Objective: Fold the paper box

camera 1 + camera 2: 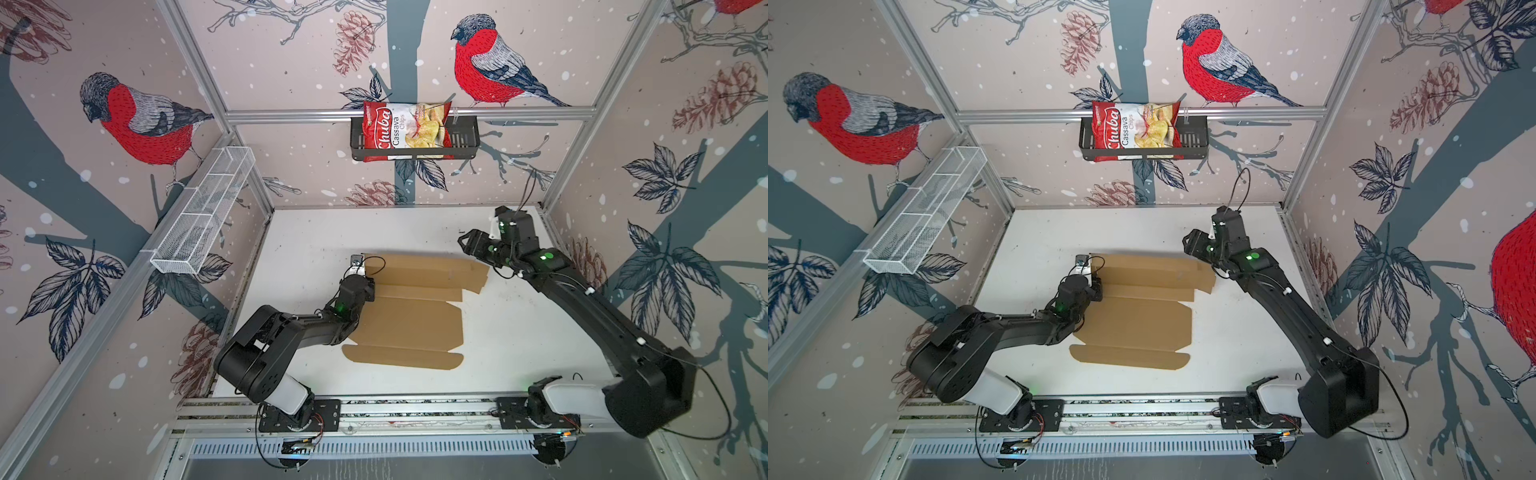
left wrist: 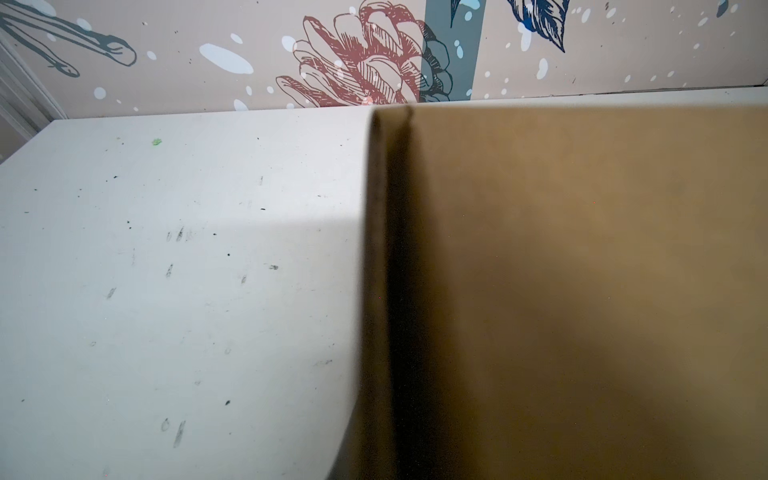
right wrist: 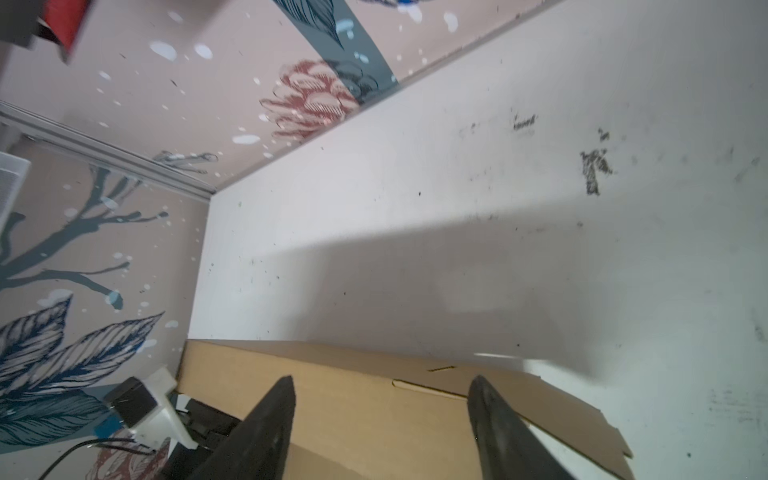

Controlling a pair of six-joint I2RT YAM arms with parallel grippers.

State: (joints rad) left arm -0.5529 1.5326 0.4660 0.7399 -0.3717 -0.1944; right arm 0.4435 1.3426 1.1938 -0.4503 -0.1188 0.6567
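Paper box lies partly folded in the middle of the bench. The far wall stands raised off the bench. Near flap and main panel lie flat. The far strip with its end tabs points toward the back wall.

Left hand sits at the sheet's far left corner, clenched. Its wrist view shows cardboard, very close and edge-on, with no fingers in frame. Cannot tell whether it pinches that edge or merely rests against it.

Right hand is released, its fingers spread with nothing between them. It hovers over the far right tabs, apparently clear of the board.

What could go wrong:
- Sheet skates. The bench looks smooth, and a push on the far strip from the right would slide or pivot the whole sheet if the left corner is not truly pinned.
- Fold lands off the score. A lift at one end only would probably twist the long strip and crease the corrugate outside the line.
- Fingertip snags. Slots and tab notches lie right under the right hand, so a tip dropping into one could tear or buckle the tab.
- Spring-back. Stiff board let go early likely flops flat again.
- Corner crush, if the left hand is clamped hard on a single layer.
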